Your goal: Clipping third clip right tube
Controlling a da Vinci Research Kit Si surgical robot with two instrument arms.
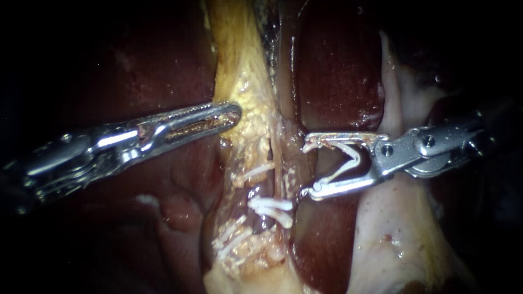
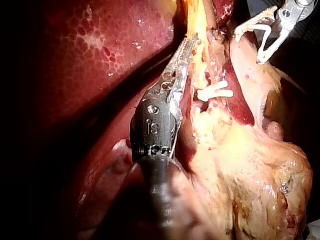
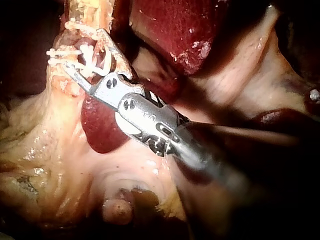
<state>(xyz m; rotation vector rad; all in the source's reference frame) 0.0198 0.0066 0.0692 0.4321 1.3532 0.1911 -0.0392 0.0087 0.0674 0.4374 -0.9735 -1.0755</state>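
A yellow fatty strip (image 1: 245, 81) runs down the middle of the endoscope view and carries several white clips (image 1: 271, 207). My left instrument (image 1: 230, 114) comes in from the left, its jaws shut on the strip's left edge; the left wrist view shows these jaws (image 2: 189, 47) lying along that edge. My right instrument (image 1: 309, 167) holds an open white clip (image 1: 343, 160) in jaws that stand wide apart. Their tips are just short of the right side of the strip, where a tube (image 1: 287, 163) runs. In the right wrist view the jaws (image 3: 85, 55) sit among the clips (image 3: 62, 52).
Dark red liver (image 1: 338, 71) lies behind the strip on both sides. Pale tissue (image 1: 392, 228) spreads under my right instrument's shaft. Lumpy yellow fat (image 2: 250, 165) lies beside my left instrument's shaft in the left wrist view.
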